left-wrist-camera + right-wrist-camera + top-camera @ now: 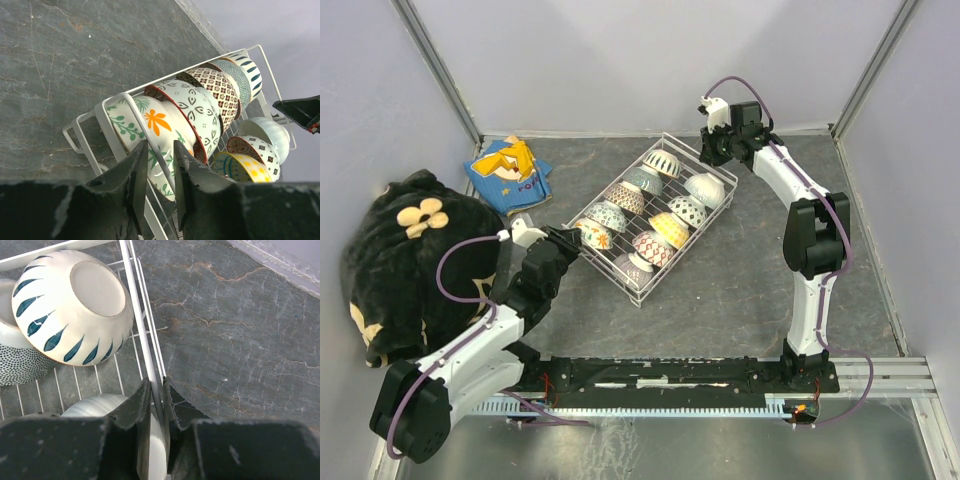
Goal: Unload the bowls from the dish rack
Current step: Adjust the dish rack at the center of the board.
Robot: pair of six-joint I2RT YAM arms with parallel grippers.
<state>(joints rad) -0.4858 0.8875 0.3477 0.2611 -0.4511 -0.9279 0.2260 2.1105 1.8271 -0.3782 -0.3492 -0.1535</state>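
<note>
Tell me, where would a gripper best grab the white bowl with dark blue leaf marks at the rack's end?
Probably by its raised foot ring, coming from above. The leaf-marked bowl lies overturned and tilted in the dish rack, leaning on the dotted bowl, foot facing up and clear. Its rim is hidden underneath, and the rounded wall looks too wide and smooth to pinch.

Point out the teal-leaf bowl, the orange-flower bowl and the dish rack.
teal-leaf bowl (97,288), right wrist view, on its flat white base.
orange-flower bowl (157,121), left wrist view, on the orange flower on its side.
dish rack (142,315), right wrist view, on the white rim wire.
</note>
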